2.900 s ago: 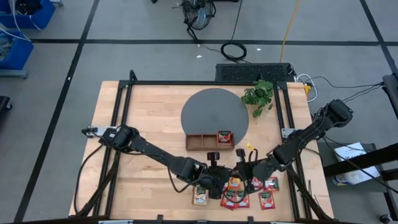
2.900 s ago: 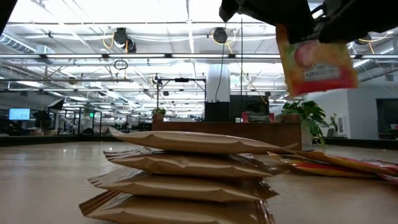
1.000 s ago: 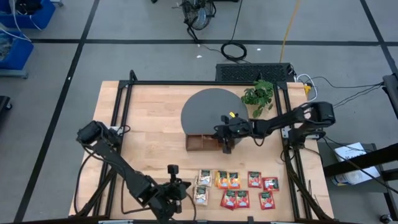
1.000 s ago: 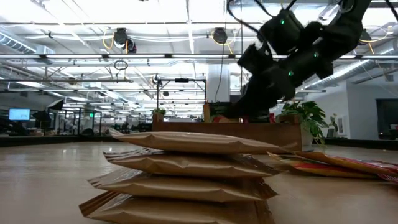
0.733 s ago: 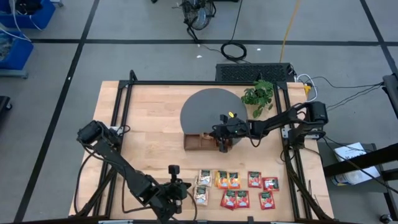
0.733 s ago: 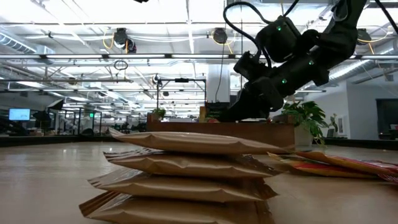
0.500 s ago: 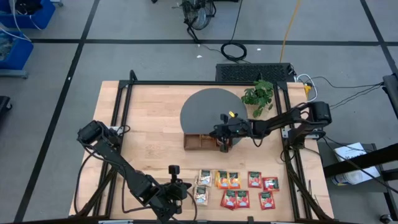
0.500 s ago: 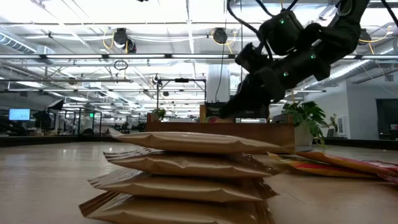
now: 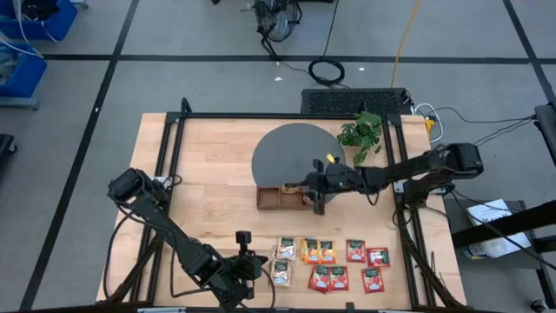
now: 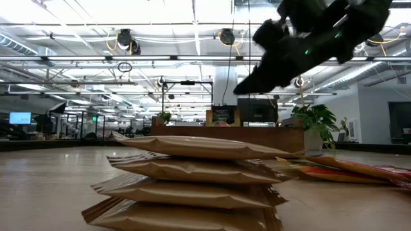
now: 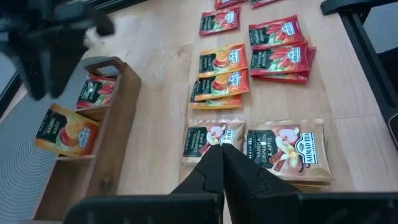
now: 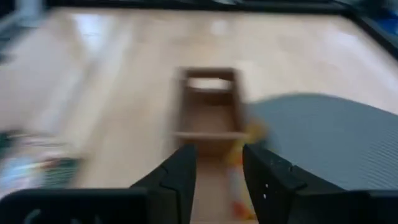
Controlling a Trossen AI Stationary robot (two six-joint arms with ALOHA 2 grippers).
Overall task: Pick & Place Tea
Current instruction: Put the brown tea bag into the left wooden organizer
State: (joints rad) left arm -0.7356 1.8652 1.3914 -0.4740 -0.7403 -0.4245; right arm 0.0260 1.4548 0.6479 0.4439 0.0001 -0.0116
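Pale wooden table [image 9: 208, 174] fills the overhead view, with a round grey mat [image 9: 295, 152] and a potted plant [image 9: 360, 132] at its far side. A three-slot wooden tray [image 9: 271, 198] sits at the mat's edge, and the right gripper [image 9: 317, 202] hangs over one end of it. The tea sachets [image 9: 328, 261] lie flat in loose rows well apart from those fingers, toward the near edge, while the left gripper [image 9: 258, 263] waits just beside the rows, so the left arm is much nearer. From table height, a stack of beige sachets [image 10: 192, 179] fills the foreground and the right gripper [image 10: 247, 86] hangs clear above the tray [image 10: 257, 135] behind it. From the left wrist, that arm's fingers [image 11: 214, 165] are pressed together and empty. Beige-green sachets [image 11: 286, 146] lie just ahead, with orange sachets [image 11: 221, 62] and red sachets [image 11: 273, 31] beyond. They are oblong, with a clear long axis, and their label tops point to the left in this view. An orange sachet [image 11: 65, 130] leans in one tray [image 11: 124, 118] slot, with a red one [image 11: 96, 93] beside it. From the right wrist, that arm's fingers [image 12: 180, 171] stand apart, holding nothing, with the tray [image 12: 208, 106] straight ahead.
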